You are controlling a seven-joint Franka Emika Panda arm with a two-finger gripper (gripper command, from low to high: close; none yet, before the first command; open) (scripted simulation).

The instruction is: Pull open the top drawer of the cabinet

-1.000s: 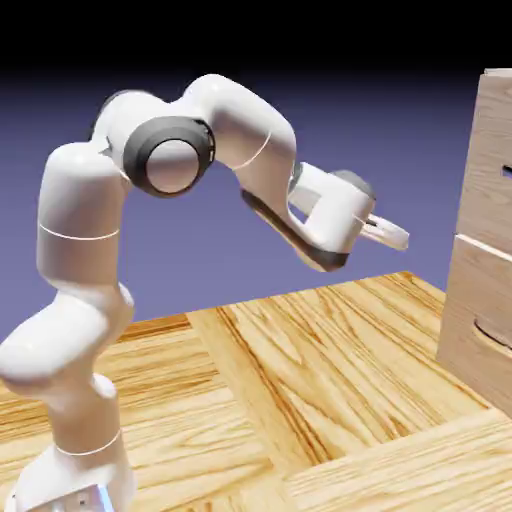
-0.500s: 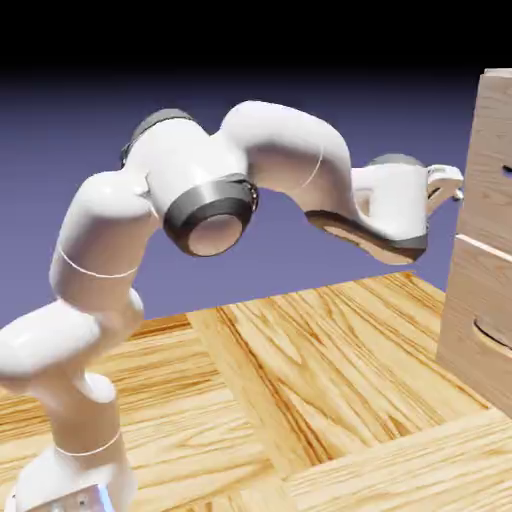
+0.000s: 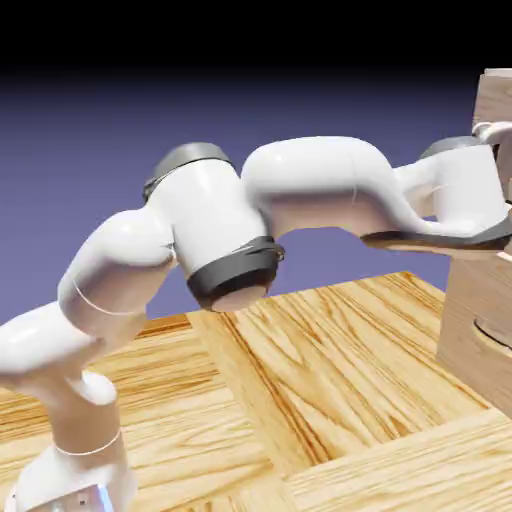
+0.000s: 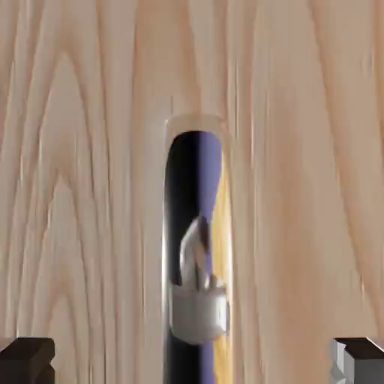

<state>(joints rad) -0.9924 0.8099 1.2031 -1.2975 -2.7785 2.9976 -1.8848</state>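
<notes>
No readable text, labels, brands, numbers or signs on any surface, either view

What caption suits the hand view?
Open gripper faces the top drawer, its shiny handle centred between the fingertips.

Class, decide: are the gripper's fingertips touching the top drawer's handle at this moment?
Apart. In the hand view the two fingertips sit at the bottom corners, wide of the shiny handle on the top drawer, with bare wood between.

The arm has stretched right, bringing the gripper (image 3: 492, 132) apparently up to the cabinet (image 3: 488, 300).
</notes>
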